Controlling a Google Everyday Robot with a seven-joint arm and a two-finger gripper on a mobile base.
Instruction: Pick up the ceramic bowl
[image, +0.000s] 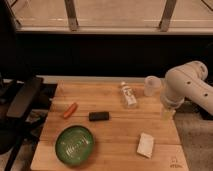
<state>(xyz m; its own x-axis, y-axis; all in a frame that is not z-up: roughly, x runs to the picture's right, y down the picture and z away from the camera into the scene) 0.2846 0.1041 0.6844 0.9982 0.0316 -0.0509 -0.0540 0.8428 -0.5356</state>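
The ceramic bowl (75, 144), round, shallow and glossy dark green with pale glare inside, sits at the front left of the wooden table (115, 131). My white arm comes in from the right. My gripper (167, 111) hangs at the table's right edge, far to the right of the bowl and apart from it.
A translucent plastic cup (151, 85) stands at the back right by my arm. A clear bottle (128, 95) lies at the back middle. A black block (99, 116), an orange carrot-like item (70, 110) and a white packet (145, 145) lie on the table. A black chair (22, 102) stands at the left.
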